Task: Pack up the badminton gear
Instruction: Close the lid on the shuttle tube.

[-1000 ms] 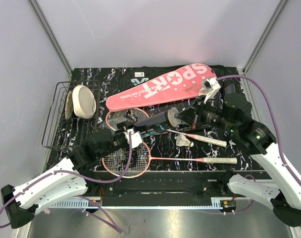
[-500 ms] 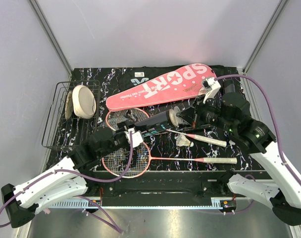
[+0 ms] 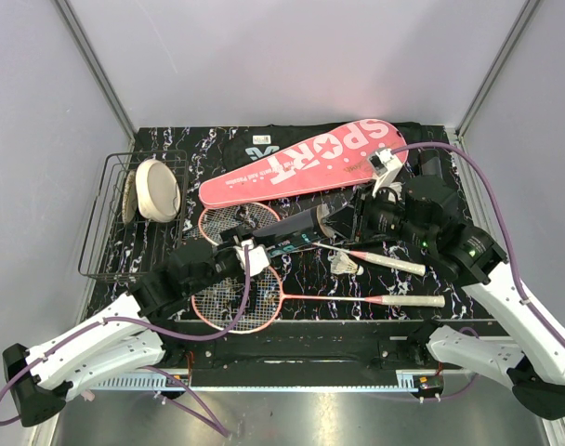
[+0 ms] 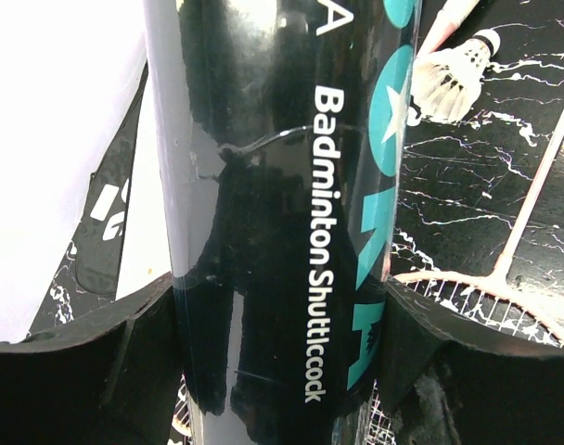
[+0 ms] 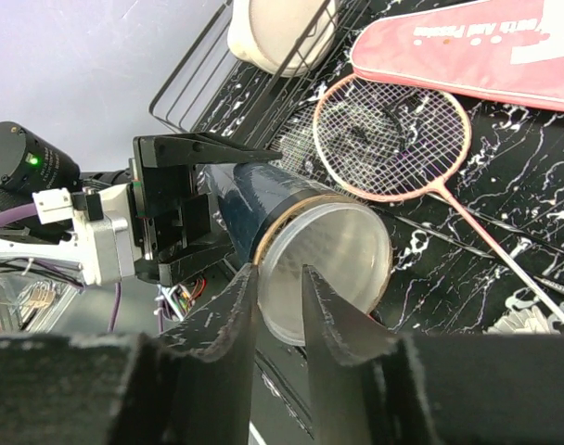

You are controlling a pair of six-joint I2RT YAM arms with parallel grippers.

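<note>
My left gripper (image 3: 255, 251) is shut on the dark tube (image 3: 296, 226), which is lettered "Badminton Shuttlecock" (image 4: 291, 232) and fills the space between its fingers (image 4: 152, 324). The tube is held off the table, pointing right. Its far end carries a translucent cap (image 5: 333, 255). My right gripper (image 3: 343, 223) is right at that end. Its jaws (image 5: 280, 271) stand a little apart in front of the cap's left rim and grip nothing. Two pink rackets (image 3: 238, 297) (image 3: 238, 221) and a white shuttlecock (image 3: 345, 265) lie on the table. The pink "SPORT" case (image 3: 301, 165) lies on the black bag (image 3: 255, 144).
A black wire basket (image 3: 106, 223) holding a cream disc (image 3: 158, 189) stands at the left edge. The white racket handles (image 3: 413, 300) (image 3: 399, 263) stretch right under my right arm. Grey walls close in on three sides.
My right gripper has stayed at the tube's end, and its jaws have parted slightly. The left arm and the tube have stayed nearly still.
</note>
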